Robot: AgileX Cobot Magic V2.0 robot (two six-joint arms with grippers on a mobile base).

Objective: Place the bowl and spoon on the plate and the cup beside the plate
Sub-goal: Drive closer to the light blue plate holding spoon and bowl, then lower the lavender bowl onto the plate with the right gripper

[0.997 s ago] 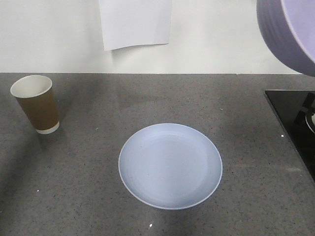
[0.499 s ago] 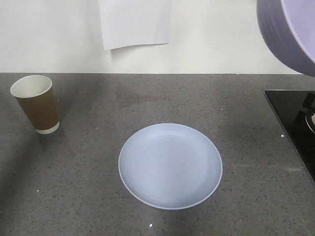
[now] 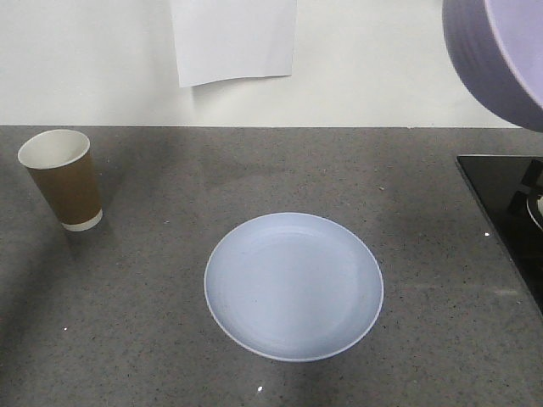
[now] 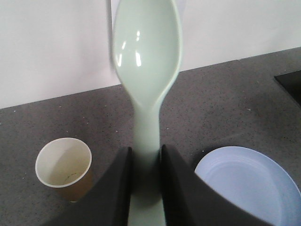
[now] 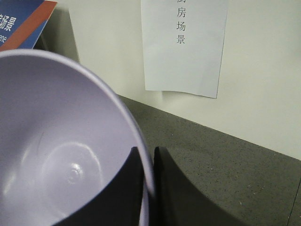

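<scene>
1. Left pincer [image 4: 145,162] is clamped on the spoon [image 4: 146,66] handle, head pointing up and forward.
2. Right pincer [image 5: 146,162] is pinched on the lavender bowl [image 5: 56,155] rim, bowl held high at the right (top corner of the front view).
3. Plate [image 3: 293,286] sits bare mid-table [image 3: 153,339]; cup [image 3: 63,180] is upright, well left of it.
4. Key relation: plate lies below and left of the bowl, so the right arm likely goes first.
</scene>
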